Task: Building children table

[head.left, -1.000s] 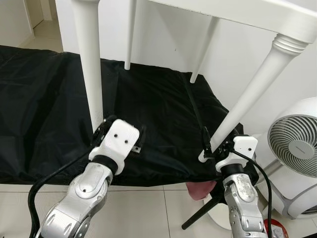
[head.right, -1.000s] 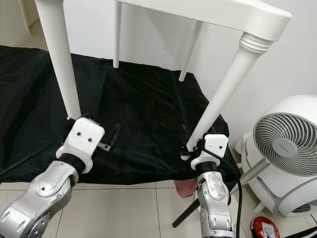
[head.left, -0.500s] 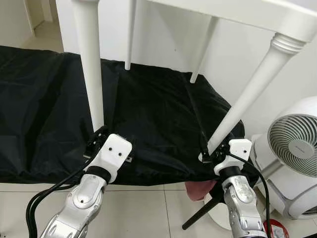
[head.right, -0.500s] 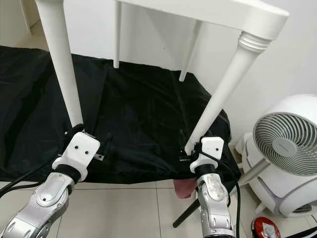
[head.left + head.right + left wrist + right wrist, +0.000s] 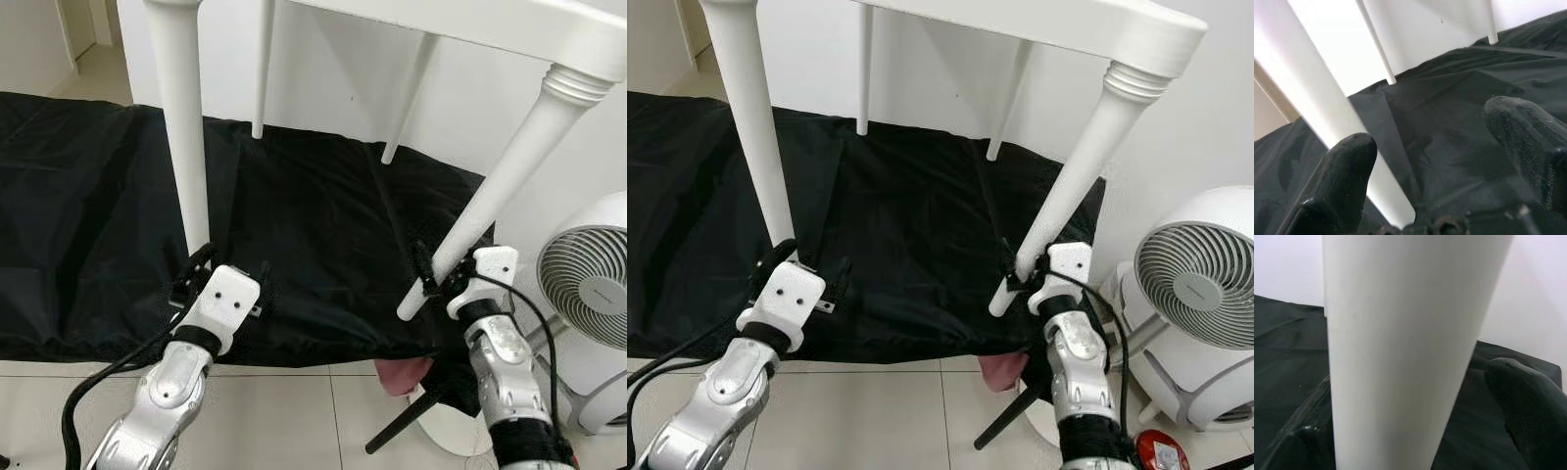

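Note:
A white children table (image 5: 490, 20) stands over a black cloth (image 5: 88, 196). Its near left leg (image 5: 186, 147) is upright and its near right leg (image 5: 490, 206) slants down to the cloth's front edge. My left gripper (image 5: 230, 272) is open at the foot of the near left leg, which passes close by one finger (image 5: 1347, 171) in the left wrist view. My right gripper (image 5: 431, 276) is shut on the near right leg (image 5: 1410, 347) just above its foot. Two far legs (image 5: 262, 69) stand at the back.
A white fan (image 5: 588, 294) stands on the floor to the right, close to my right arm. A pink object (image 5: 402, 377) and a black rod (image 5: 402, 431) lie under the cloth's front right corner. A white wall is behind the table.
My left arm has dropped and drawn back a little at the left leg's foot. My right gripper has shifted right at the right leg's foot.

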Controlling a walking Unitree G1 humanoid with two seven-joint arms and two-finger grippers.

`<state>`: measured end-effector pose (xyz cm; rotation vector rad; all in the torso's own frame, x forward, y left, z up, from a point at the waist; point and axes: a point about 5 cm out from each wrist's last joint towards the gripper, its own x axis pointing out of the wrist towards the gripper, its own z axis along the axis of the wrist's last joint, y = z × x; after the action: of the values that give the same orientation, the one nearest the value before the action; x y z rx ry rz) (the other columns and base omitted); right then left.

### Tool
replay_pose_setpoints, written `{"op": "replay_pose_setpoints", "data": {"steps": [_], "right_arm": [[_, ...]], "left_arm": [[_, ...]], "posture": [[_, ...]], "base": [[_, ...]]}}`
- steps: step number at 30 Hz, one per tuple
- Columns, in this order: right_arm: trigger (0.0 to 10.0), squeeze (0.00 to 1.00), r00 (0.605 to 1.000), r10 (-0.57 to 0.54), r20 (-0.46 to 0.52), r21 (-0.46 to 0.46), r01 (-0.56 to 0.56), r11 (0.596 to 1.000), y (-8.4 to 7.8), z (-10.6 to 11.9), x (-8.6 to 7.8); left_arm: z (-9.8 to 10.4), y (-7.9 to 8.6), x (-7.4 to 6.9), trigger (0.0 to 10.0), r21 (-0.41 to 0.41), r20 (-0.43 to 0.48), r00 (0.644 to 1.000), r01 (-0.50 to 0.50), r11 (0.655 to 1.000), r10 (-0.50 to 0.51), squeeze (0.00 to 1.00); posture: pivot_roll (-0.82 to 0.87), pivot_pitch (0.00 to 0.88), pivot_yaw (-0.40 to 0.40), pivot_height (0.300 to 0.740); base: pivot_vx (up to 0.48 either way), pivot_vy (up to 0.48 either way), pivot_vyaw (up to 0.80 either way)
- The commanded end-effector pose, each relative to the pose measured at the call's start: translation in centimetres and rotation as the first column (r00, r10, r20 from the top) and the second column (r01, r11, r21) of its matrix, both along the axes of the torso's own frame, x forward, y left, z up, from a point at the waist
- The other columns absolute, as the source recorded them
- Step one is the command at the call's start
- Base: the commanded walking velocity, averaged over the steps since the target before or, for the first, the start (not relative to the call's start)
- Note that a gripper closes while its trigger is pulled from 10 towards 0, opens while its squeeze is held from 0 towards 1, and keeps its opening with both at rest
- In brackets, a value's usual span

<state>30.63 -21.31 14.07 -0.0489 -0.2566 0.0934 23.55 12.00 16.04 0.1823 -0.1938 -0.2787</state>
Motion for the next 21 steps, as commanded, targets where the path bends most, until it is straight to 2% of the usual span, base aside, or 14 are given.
{"op": "replay_pose_setpoints", "data": {"steps": [1, 7, 11, 14, 17, 21], "right_arm": [[10.0, 0.00, 1.000, -0.006, 0.011, 0.021, 0.006, 1.000, -0.5, 0.0, -0.2], [10.0, 0.00, 1.000, -0.017, 0.014, 0.050, 0.016, 0.999, -0.1, -0.5, -0.9], [10.0, 0.00, 0.996, -0.093, -0.002, 0.120, 0.093, 0.988, -0.9, -1.1, -1.4], [10.0, 0.00, 0.995, -0.098, -0.005, 0.145, 0.098, 0.985, -1.5, -1.2, -1.2], [10.0, 0.00, 0.995, -0.102, -0.001, 0.146, 0.101, 0.984, -2.0, -1.1, -0.9], [10.0, 0.00, 0.997, -0.073, 0.018, 0.138, 0.070, 0.988, -1.9, -0.5, -0.9]], "left_arm": [[-0.5, -1.0, -0.7, 10.0, 0.017, 0.001, 0.984, 0.179, 0.984, -0.179, 0.00], [-0.8, -0.2, -1.0, 10.0, -0.014, 0.017, 0.992, 0.124, 0.992, -0.123, 0.00], [-0.6, 0.8, -0.7, 10.0, -0.107, 0.015, 1.000, 0.023, 0.994, -0.021, 0.00], [-0.3, 1.0, -0.6, 10.0, -0.145, 0.029, 1.000, 0.000, 0.989, 0.004, 0.00], [0.0, 0.9, -0.6, 10.0, -0.161, 0.048, 0.999, 0.009, 0.987, -0.001, 0.00], [0.3, 0.4, -1.3, 10.0, -0.126, 0.090, 0.993, 0.085, 0.988, -0.074, 0.00]], "posture": [[0.05, 0.000, -0.134, 0.740], [0.05, 0.000, -0.139, 0.740], [0.05, 0.000, -0.128, 0.740], [0.04, 0.000, -0.121, 0.740], [0.04, 0.000, -0.119, 0.740], [0.05, 0.000, -0.122, 0.740]], "base": [[0.000, 0.000, 0.00], [0.000, 0.000, 0.00], [0.000, 0.000, 0.00], [0.000, 0.000, 0.00], [0.000, 0.000, 0.00], [0.000, 0.000, 0.00]]}}
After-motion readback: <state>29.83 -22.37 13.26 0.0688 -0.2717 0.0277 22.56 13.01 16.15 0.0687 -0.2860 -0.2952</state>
